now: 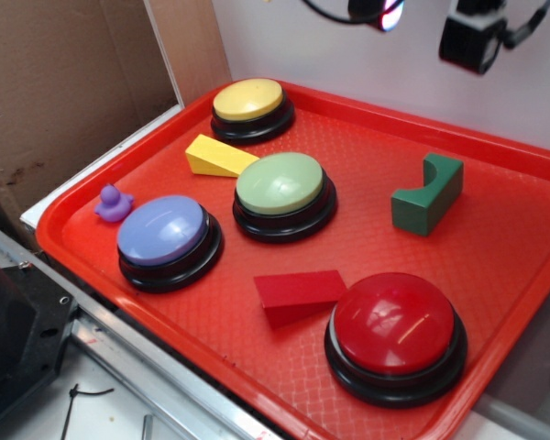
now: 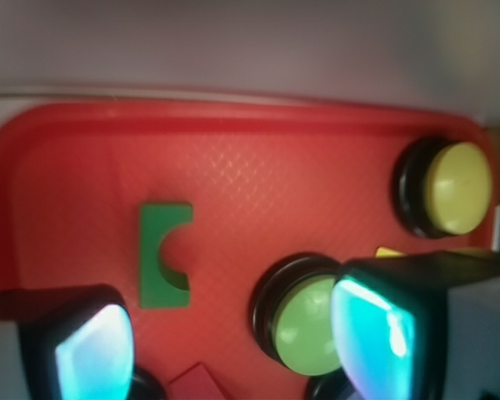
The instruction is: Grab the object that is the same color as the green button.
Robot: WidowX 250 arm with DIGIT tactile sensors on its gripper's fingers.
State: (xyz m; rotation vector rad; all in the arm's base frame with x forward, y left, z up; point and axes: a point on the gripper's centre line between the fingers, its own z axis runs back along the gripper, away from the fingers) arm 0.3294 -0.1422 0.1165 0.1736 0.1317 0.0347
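Two fingers of the gripper hang spread wide, gripping nothing. Green block lies between and ahead of them, green button beside the right finger.

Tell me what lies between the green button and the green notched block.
Only bare red tray between the green button and green notched block, in both views.

Bare textured red plastic tray floor lies open on every side of the small dark green notched block, with the pale green dome button on its black base and the red dome button the nearest obstacles, both standing apart from it.
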